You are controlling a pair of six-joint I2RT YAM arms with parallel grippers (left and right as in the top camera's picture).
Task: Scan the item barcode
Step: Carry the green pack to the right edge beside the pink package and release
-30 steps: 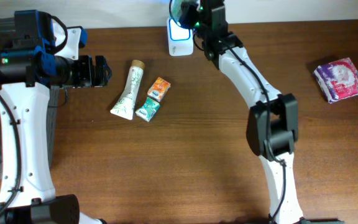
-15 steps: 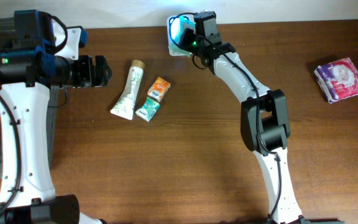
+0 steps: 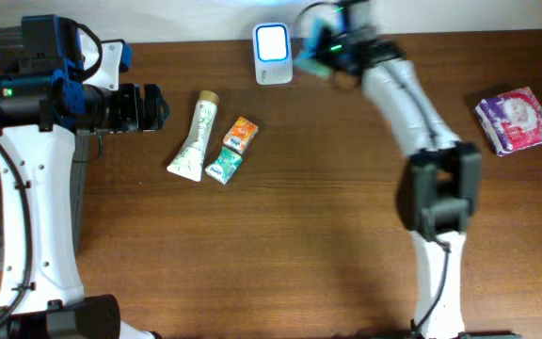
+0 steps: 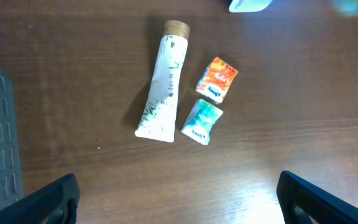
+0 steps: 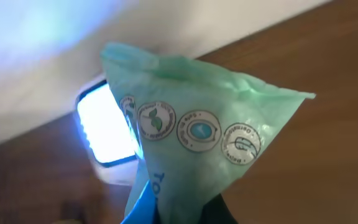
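Right wrist view: right tool (image 3: 326,44) clamped on a green packet (image 5: 197,143), just beside the lit scanner (image 5: 107,134).
Its jaws are together on the packet's lower end, so the face with round printed marks shows to the wrist camera; no barcode can be read there. Seen from overhead, the scanner stands at the far edge of the bench (image 3: 299,235), just left of the held packet and apart from it, its window glowing. The next move likely carries the packet away to the right from that window, and the right arm is much the nearer. Left tool (image 3: 156,105) hangs wide apart and empty, near a tube (image 3: 194,137), an orange packet (image 3: 241,134) and a teal packet (image 3: 223,166).
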